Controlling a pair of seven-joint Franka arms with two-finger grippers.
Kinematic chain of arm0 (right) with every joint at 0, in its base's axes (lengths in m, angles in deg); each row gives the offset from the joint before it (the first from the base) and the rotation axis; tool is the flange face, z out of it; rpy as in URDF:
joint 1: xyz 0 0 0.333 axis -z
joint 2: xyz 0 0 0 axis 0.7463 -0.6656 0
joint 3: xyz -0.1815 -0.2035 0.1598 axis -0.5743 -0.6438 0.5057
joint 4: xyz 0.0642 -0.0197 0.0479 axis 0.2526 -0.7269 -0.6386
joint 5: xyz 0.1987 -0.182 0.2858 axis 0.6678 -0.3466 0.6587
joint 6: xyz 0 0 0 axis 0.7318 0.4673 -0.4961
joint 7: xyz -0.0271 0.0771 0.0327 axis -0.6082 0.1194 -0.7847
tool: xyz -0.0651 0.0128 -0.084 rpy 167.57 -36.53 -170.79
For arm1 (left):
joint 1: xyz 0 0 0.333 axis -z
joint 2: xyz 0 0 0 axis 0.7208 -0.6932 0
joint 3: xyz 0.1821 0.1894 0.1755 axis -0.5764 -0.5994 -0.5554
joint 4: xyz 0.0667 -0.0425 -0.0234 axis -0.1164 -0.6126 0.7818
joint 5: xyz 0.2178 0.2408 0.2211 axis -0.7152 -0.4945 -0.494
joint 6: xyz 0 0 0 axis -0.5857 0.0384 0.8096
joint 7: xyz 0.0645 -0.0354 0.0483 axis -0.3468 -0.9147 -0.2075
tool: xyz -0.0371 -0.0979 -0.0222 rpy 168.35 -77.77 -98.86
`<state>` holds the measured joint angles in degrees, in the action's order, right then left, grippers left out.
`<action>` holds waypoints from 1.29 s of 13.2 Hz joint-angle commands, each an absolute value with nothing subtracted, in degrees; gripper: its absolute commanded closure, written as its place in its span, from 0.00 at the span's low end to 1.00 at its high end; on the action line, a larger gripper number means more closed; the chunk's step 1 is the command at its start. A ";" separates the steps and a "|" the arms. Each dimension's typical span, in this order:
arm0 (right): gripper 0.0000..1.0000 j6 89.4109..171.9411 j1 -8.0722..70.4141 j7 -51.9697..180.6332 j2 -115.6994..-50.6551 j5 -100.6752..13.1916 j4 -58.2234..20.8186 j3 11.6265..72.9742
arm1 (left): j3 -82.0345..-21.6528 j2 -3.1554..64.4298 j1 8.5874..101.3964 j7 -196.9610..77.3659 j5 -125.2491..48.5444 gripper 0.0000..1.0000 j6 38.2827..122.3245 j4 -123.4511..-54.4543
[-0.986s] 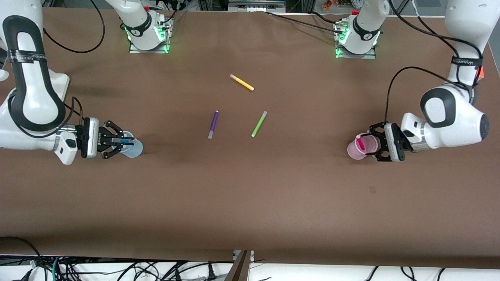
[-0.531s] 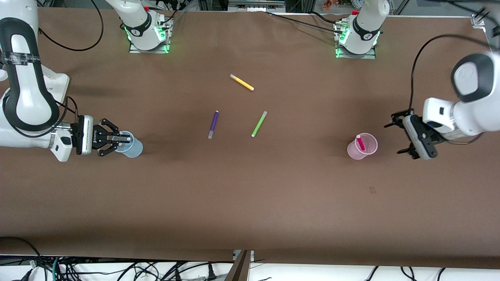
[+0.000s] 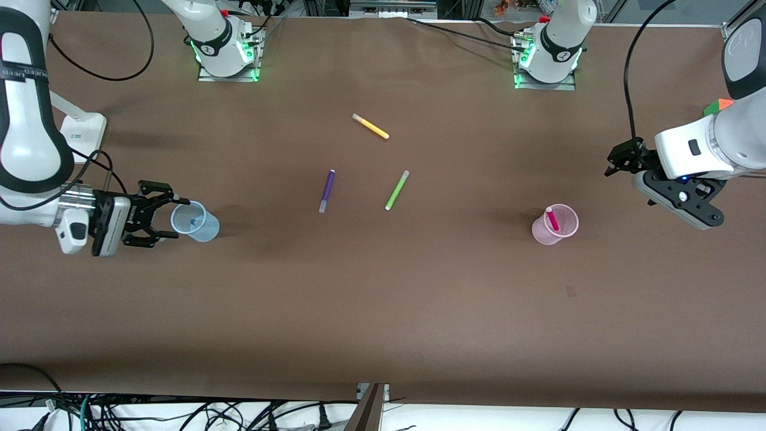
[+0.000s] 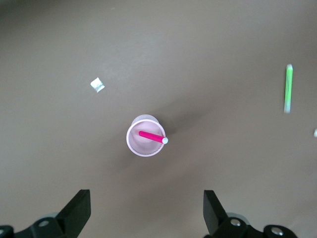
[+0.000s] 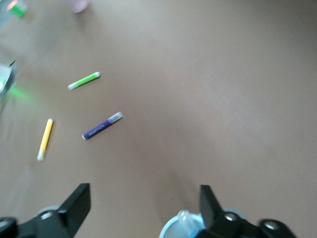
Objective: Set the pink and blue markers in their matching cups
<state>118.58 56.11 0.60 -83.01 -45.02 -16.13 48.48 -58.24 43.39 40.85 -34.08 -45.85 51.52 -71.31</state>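
At the right arm's end of the table, the right gripper (image 3: 170, 220) is hovering just beside the pale blue cup (image 3: 195, 221) with its fingers spread and empty, the blue marker (image 3: 192, 222) sitting inside. Toward the left arm's end, the left gripper (image 3: 625, 160) is hanging well apart from the pale pink cup (image 3: 556, 225), fingers spread; judging by this, both placements are complete. The pink marker (image 4: 151, 137) is leaning in that translucent cup, white tip at the rim.

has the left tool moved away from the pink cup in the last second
Yes. The left tool, open, has left the pink cup holding the pink marker, going up toward the left arm's end of the table.
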 commanded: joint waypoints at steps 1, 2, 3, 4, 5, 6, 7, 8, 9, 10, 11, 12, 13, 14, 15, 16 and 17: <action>0.00 113.60 53.90 20.07 -82.65 -53.74 -8.66 48.63 | -57.78 42.28 41.46 -46.02 -46.73 0.00 49.63 -68.87; 0.00 111.93 53.02 27.28 -82.65 -57.52 -6.02 48.63 | -57.69 42.37 41.46 -48.14 -46.64 0.00 48.67 -68.87; 0.00 110.17 51.88 33.62 -82.65 -60.43 -3.73 48.63 | -57.60 42.46 41.72 -51.99 -46.64 0.00 47.44 -68.78; 0.00 107.72 51.00 39.86 -82.57 -63.42 -1.09 48.72 | -56.82 42.89 42.68 -56.29 -46.73 0.00 46.38 -68.78; 0.00 104.04 49.69 45.66 -82.65 -67.10 1.54 48.72 | -55.59 43.16 42.86 -59.73 -46.90 0.00 45.15 -68.26; 0.00 101.22 48.54 49.90 -82.57 -70.19 3.40 48.63 | -53.84 43.16 42.95 -62.72 -47.25 0.00 43.40 -68.17; 0.00 98.23 47.23 53.94 -82.56 -72.91 4.81 48.45 | -52.43 43.16 42.87 -64.93 -47.52 0.00 42.69 -68.25; 0.00 95.07 46.87 57.38 -82.56 -75.20 6.30 48.45 | -51.63 43.16 42.95 -65.73 -47.78 0.00 42.59 -68.52; 0.00 92.51 46.69 59.50 -82.56 -76.27 7.62 48.54 | -51.62 43.16 42.87 -65.74 -48.91 0.00 42.51 -68.78; 0.00 89.96 46.69 61.52 -81.61 -76.45 8.24 48.45 | -51.89 43.16 42.26 -65.22 -49.71 0.00 41.72 -68.87; 0.00 88.37 46.69 63.46 -80.55 -76.54 8.25 48.28 | -52.58 43.16 41.90 -65.13 -49.80 0.00 41.02 -68.70; 0.00 87.57 46.77 64.78 -80.28 -76.81 8.25 48.10 | -52.77 43.16 40.94 -64.78 -49.81 0.00 40.84 -68.61; 0.00 86.70 46.78 64.88 -80.19 -77.68 8.34 48.10 | -52.85 43.16 40.32 -63.90 -49.81 0.00 40.05 -68.52; 0.00 86.34 46.60 64.97 -79.15 -78.82 8.42 48.71 | -52.77 43.16 39.62 -63.28 -49.81 0.00 39.87 -68.43; 0.00 87.64 46.77 65.14 -76.79 -79.79 7.03 49.15 | -52.85 43.08 39.18 -62.84 -49.81 0.00 39.87 -68.26; 0.00 90.18 46.78 64.45 -75.11 -80.23 4.06 49.16 | -52.77 43.08 39.17 -62.93 -49.81 0.00 39.87 -68.17; 0.00 92.46 47.04 64.62 -71.87 -80.24 0.03 49.16 | -52.68 43.08 39.26 -62.93 -49.81 0.00 39.87 -68.17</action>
